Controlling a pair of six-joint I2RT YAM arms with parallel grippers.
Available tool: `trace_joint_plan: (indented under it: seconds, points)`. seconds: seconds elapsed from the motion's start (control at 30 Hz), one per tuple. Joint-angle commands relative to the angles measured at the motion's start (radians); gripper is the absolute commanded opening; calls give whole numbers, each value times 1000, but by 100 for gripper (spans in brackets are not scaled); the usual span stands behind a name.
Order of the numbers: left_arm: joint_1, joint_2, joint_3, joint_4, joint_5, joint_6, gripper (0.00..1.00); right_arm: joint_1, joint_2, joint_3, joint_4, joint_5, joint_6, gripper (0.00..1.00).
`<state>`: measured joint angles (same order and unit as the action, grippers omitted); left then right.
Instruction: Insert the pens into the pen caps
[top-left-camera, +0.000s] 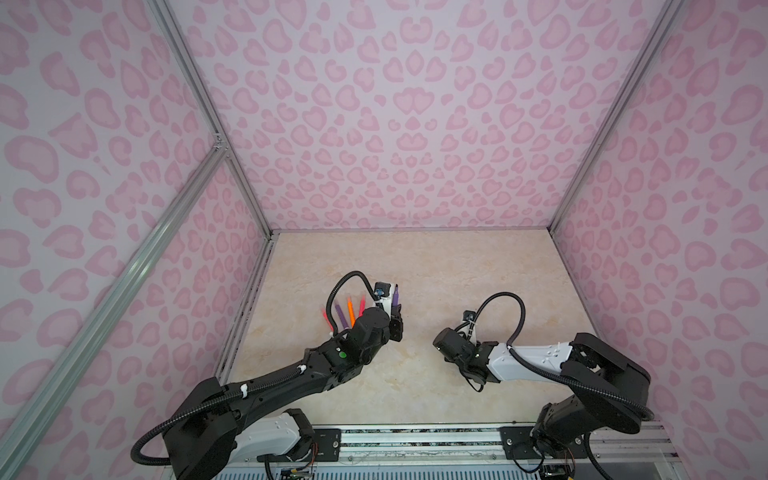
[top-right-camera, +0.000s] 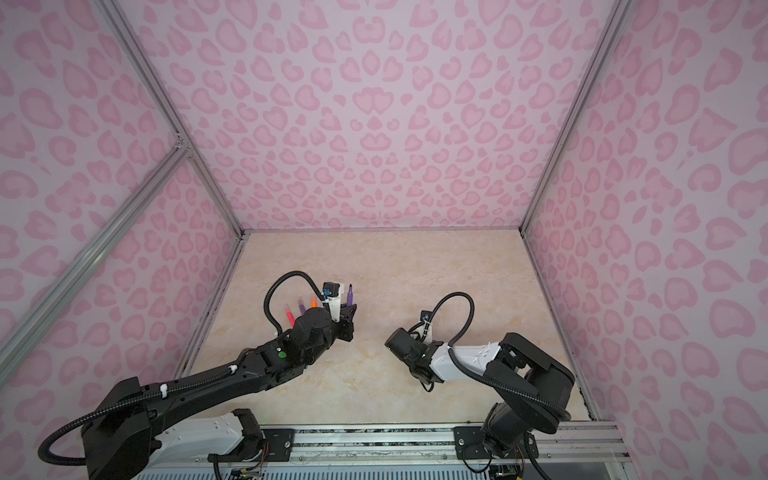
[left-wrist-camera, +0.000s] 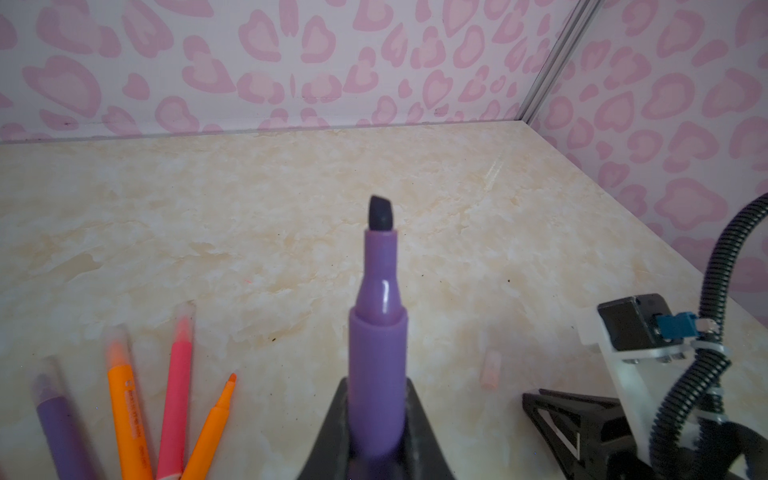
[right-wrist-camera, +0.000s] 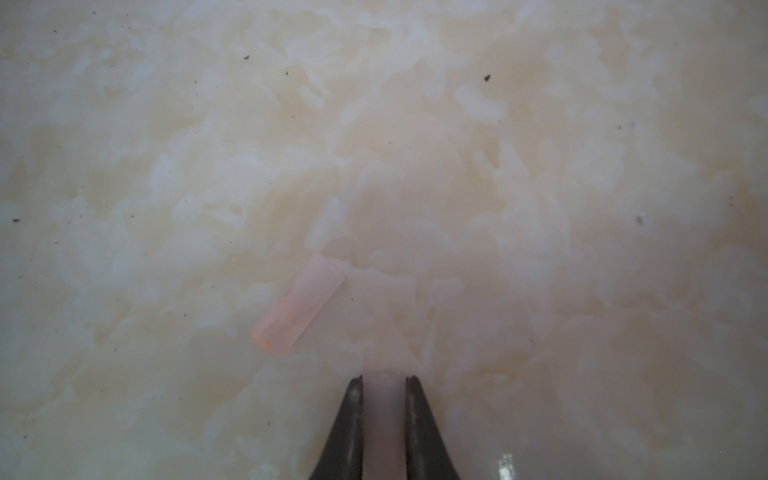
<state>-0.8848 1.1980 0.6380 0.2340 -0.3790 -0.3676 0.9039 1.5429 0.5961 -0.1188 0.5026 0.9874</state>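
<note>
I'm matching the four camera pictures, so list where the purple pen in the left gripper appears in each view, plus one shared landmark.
Top view: purple pen, left of centre, tip pointing up-picture.
Top view: same pen, left of centre.
Left wrist view: mid-picture, clamped in the left gripper, dark tip away from the camera.
Right wrist view: not in it.
Landmark: the loose pens beside it, also in the left wrist view.

counter (top-left-camera: 415, 257): beige marble-look top, kinda glossy, a few dark specks (right-wrist-camera: 486, 77) on it
walls (top-left-camera: 395, 104): pale lilac with pink heart-ish leopard blotches, on three sides
frame (top-left-camera: 205, 104): silver aluminium struts up the corners, one diagonal on the left
front rail (top-left-camera: 415, 440): metal track along the near edge
</note>
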Motion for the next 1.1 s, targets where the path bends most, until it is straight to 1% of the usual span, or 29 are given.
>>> trace_joint_plan:
  seconds: [0.0,0.13,0.27,0.47,0.63,0.8,0.87,0.93,1.0,1.03,1.07]
  points:
    - [-1,5,12,18,11,-9,4,-1,-18,-16,-10,15,15,8]
    - [0,5,7,30,14,-15,4,-8,-63,-27,-13,16,15,6]
    - [0,0,-3,46,27,-17,4,-15,-133,-24,-36,24,3,4]
    - [0,0,-8,56,45,-21,4,-40,-244,-3,-86,42,-26,3]
    - [0,-3,-14,74,80,-17,4,-84,-362,38,-88,24,-68,0]
    - [0,-14,-29,105,113,-21,4,-117,-472,142,-57,27,-145,1]
    - [0,-21,-35,114,120,-20,4,-142,-481,192,-45,-6,-170,1]
    - [0,-23,-32,107,129,-25,4,-168,-477,214,-47,-48,-167,0]
    - [-1,-16,-24,108,175,-24,4,-186,-470,168,7,-74,-163,0]
    - [0,-8,-18,108,207,-22,4,-200,-461,123,69,-97,-162,0]
    - [0,6,-9,108,239,-21,4,-231,-450,81,125,-151,-152,0]
